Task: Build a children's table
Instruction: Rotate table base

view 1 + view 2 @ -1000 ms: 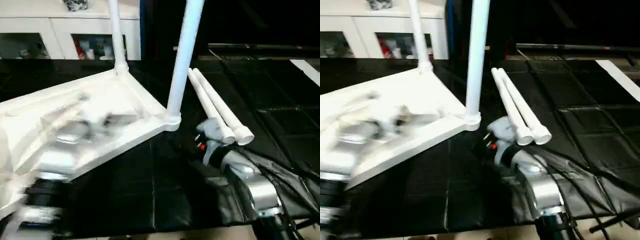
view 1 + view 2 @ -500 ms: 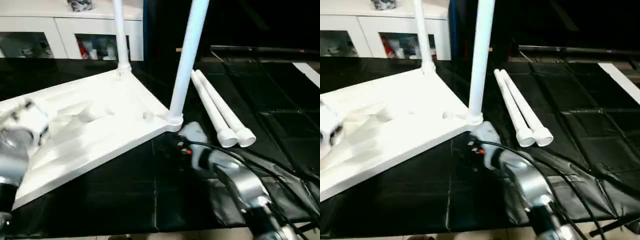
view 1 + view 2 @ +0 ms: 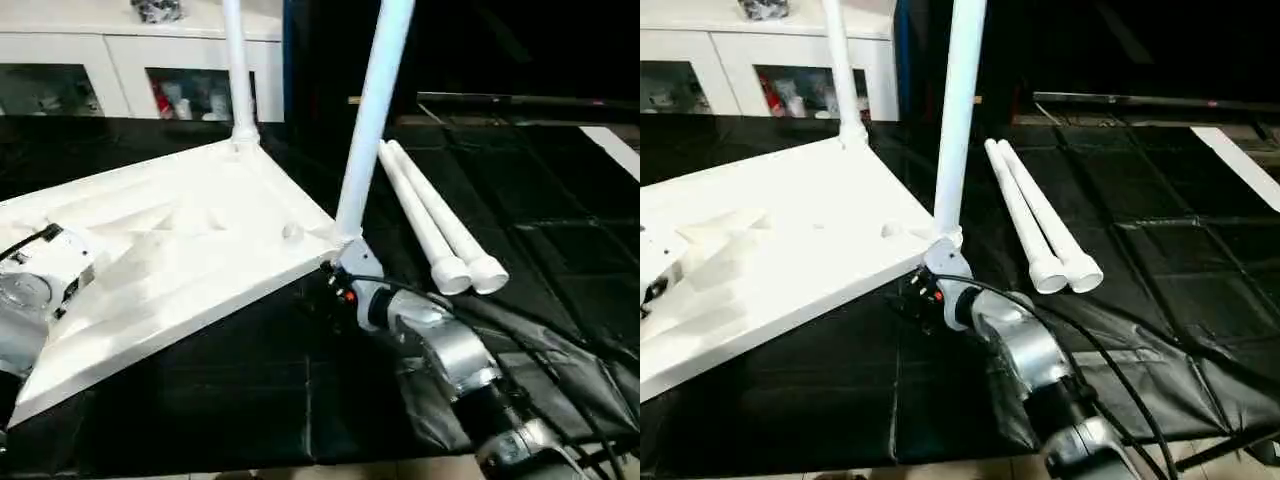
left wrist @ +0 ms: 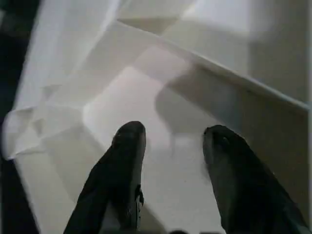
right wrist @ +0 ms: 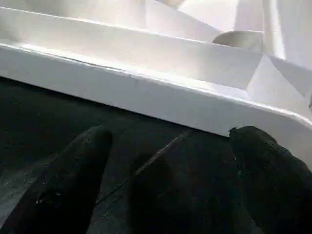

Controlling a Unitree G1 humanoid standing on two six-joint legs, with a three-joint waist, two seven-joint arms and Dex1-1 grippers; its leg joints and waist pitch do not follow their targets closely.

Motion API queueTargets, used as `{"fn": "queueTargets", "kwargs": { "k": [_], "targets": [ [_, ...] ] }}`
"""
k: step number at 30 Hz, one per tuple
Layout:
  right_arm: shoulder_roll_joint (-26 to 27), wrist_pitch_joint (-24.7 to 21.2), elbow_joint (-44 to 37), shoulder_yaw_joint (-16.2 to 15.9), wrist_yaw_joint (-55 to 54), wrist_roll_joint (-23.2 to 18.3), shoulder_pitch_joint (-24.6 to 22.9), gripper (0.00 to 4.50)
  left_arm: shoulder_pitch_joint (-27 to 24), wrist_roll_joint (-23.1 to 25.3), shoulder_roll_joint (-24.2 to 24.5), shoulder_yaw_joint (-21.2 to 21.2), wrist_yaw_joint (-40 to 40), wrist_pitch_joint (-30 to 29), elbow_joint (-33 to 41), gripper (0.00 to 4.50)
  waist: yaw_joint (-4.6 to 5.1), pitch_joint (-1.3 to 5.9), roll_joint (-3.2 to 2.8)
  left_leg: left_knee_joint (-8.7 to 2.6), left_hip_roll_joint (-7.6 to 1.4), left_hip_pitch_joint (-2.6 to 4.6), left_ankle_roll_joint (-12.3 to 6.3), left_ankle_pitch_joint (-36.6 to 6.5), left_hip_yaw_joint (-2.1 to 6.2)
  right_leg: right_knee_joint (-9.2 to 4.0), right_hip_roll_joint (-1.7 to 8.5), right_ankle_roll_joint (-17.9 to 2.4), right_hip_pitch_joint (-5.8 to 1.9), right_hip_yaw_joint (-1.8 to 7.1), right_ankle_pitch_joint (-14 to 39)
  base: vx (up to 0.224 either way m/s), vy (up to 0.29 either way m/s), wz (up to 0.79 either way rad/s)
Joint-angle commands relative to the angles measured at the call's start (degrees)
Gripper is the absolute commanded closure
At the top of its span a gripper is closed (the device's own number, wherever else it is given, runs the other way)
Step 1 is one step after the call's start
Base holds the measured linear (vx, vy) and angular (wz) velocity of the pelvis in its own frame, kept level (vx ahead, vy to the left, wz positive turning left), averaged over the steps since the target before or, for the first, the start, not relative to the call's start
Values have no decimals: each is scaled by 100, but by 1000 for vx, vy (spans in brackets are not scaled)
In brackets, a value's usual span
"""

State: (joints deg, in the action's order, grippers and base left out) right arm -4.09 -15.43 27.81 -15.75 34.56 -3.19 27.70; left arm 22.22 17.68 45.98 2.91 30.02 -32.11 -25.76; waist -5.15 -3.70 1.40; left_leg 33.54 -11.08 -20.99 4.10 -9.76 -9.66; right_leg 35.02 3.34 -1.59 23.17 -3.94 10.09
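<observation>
The upturned tabletop [image 3: 190, 250] fills the left of the head views, two legs [image 3: 368, 120] standing in it. Only the wrist views reveal the fingers: the left gripper [image 4: 170, 141] half-spread over ribs, the right gripper [image 5: 170, 141] wide, empty, beside the rim.

White tabletop [image 3: 180, 250] with ribbed underside, white legs [image 3: 440, 225], black mat [image 3: 560, 210] creased in squares, white cabinet [image 3: 120, 60].
</observation>
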Motion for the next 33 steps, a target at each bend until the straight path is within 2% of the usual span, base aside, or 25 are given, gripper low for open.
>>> {"fn": "queueTargets", "kwargs": {
  "k": [1, 2, 3, 5, 8, 10, 11, 18, 19, 21, 24, 25, 26, 27, 30, 31, 32, 33],
  "targets": [
    [29, 40, 192, 91, -102, 64, 113, 35, -140, -260, 18, 168, 638, -107, 186, 230, -4, 378, -162, -446, -216, 117, 226, -1725, 109, -418, 492, -1066, -214, 328, 1433, 0, 0, 0],
    [61, 34, 306, 102, -137, 68, 153, 35, -205, -431, 21, 215, 973, -167, 358, 230, -7, 384, -166, -445, -220, 122, 237, -1735, 111, -404, 507, -1083, -217, 331, 1435, 0, 0, 0],
    [61, 34, 306, 102, -137, 68, 153, 35, -205, -431, 21, 215, 973, -167, 358, 230, -9, 377, -166, -450, -222, 127, 245, -1752, 103, -412, 492, -1096, -208, 332, 1417, 0, 0, 0],
    [99, 63, 553, 113, -235, 103, 232, 35, -382, -744, 78, 389, 1604, -318, 860, 230, -11, 370, -155, -461, -229, 119, 248, -1780, 111, -402, 512, -1111, -220, 336, 1453, 0, 0, 0],
    [141, 125, 866, 162, -345, 125, 330, 35, -706, -1054, 314, 714, 2459, -317, 1601, 230, -6, 343, -163, -474, -239, 141, 291, -1953, 111, -424, 507, -1109, -184, 342, 1675, 0, 0, 0],
    [178, 181, 1001, 222, -371, 116, 381, 35, -880, -1331, 442, 843, 2988, -386, 2110, 230, 15, 335, -146, -489, -227, 124, 295, -2040, 114, -428, 511, -1071, -209, 348, 1833, 0, 0, 0],
    [200, 198, 1035, 264, -399, 99, 399, 35, -939, -1493, 478, 883, 3226, -383, 2306, 230, 17, 329, -150, -487, -223, 143, 299, -2115, 109, -448, 507, -1024, -193, 348, 1981, 0, 0, 0],
    [254, 348, 1177, 291, -429, 80, 511, 35, -986, -2090, 373, 913, 3807, -466, 2887, 230, 32, 320, -142, -474, -199, 170, 297, -2204, 106, -487, 498, -907, -182, 351, 2396, 0, 0, 0],
    [275, 408, 1235, 310, -455, 82, 566, 35, -860, -2083, 199, 965, 3759, -513, 2843, 230, 39, 316, -134, -474, -199, 175, 302, -2165, 97, -492, 483, -882, -177, 350, 2427, 0, 0, 0],
    [304, 477, 1297, 381, -505, 92, 622, 35, -694, -1971, 47, 1074, 3669, -565, 2746, 230, 27, 320, -157, -464, -198, 203, 336, -2214, 95, -503, 476, -876, -156, 346, 2443, 0, 0, 0],
    [339, 605, 1358, 480, -551, 90, 687, 35, -396, -1755, -264, 1205, 3426, -518, 2359, 230, 33, 329, -141, -457, -179, 195, 333, -2245, 94, -506, 469, -820, -175, 337, 2469, 0, 0, 0],
    [340, 610, 1361, 484, -550, 88, 690, 35, -379, -1751, -284, 1208, 3413, -512, 2333, 230, 32, 329, -137, -463, -182, 179, 330, -2228, 106, -503, 482, -810, -193, 335, 2502, 0, 0, 0],
    [340, 664, 1381, 511, -576, 95, 721, 35, -172, -1676, -516, 1225, 3184, -387, 2031, 230, 50, 326, -150, -472, -174, 144, 312, -2180, 111, -510, 472, -768, -214, 326, 2549, 0, 0, 0],
    [338, 689, 1393, 523, -596, 104, 738, 35, -62, -1638, -633, 1228, 3052, -311, 1879, 230, 33, 337, -144, -455, -177, 190, 317, -2197, 101, -529, 477, -742, -185, 329, 2588, 0, 0, 0],
    [333, 783, 1431, 632, -739, 78, 818, 35, 429, -1405, -1117, 1134, 2269, -89, 1017, 230, 10, 339, -141, -428, -161, 227, 297, -2210, 88, -557, 468, -707, -159, 326, 2661, 0, 0, 0],
    [323, 826, 1436, 684, -825, 70, 851, 35, 596, -1293, -1233, 1129, 1988, 44, 711, 230, 32, 339, -126, -452, -148, 147, 281, -2161, 120, -561, 474, -585, -229, 290, 2839, 0, 0, 0],
    [306, 880, 1458, 741, -892, 65, 894, 35, 766, -1228, -1356, 1109, 1755, 157, 400, 230, 25, 353, -141, -449, -147, 149, 272, -2137, 124, -572, 480, -546, -229, 287, 2858, 0, 0, 0],
    [288, 925, 1466, 785, -945, 63, 923, 35, 899, -1177, -1455, 1095, 1573, 279, 152, 230, 34, 355, -125, -447, -149, 149, 272, -2113, 124, -572, 481, -528, -227, 287, 2847, 0, 0, 0]
  ]
}}
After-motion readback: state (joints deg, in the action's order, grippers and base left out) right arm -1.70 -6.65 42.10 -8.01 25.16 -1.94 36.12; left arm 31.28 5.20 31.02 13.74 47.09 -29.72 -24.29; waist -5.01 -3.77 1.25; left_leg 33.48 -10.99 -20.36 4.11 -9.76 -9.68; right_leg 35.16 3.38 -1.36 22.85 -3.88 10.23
